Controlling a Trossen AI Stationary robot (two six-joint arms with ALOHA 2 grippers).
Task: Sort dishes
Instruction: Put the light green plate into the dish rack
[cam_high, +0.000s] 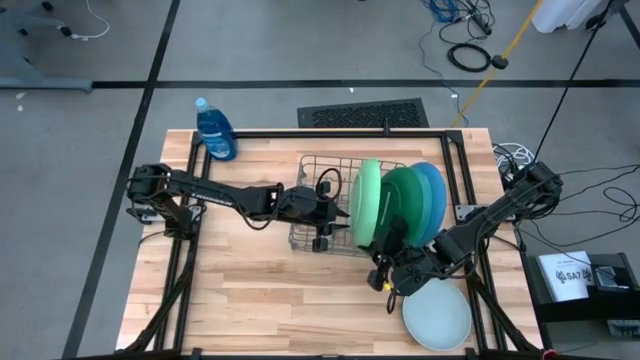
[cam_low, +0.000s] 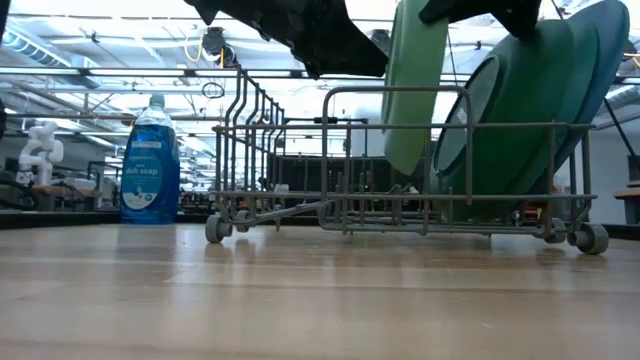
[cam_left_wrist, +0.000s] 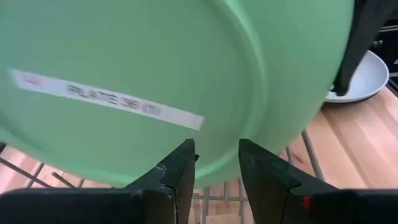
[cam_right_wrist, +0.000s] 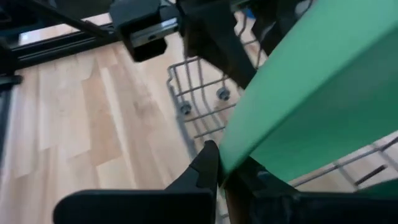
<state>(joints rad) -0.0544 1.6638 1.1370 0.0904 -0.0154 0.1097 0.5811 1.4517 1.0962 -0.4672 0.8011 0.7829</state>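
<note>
Nearest us on the bench (cam_high: 250, 290) lies a pale blue plate (cam_high: 437, 316). Just past it our right gripper (cam_right_wrist: 225, 169) pinches the rim of the light green plate (cam_high: 366, 203), which stands on edge in the rack (cam_high: 318, 165). Our left gripper (cam_left_wrist: 216, 167), fingers slightly spread, hovers at that plate's other face. Dark green (cam_high: 408, 202), teal (cam_high: 430, 207) and blue (cam_high: 435, 176) plates stand to its right.

A grey wire rack (cam_high: 325, 205) stands near the middle of the light wooden tabletop (cam_high: 250, 290), resting on small wheels (cam_low: 213, 230). A blue plastic bottle (cam_high: 215, 130) of dish soap stands upright at the tabletop's far left corner, well apart from the rack. Beyond the far edge a dark vent grille (cam_high: 363, 113) lies on the grey floor, with coiled black cables (cam_high: 468, 55) and a yellow pole (cam_high: 505, 50) farther off.
</note>
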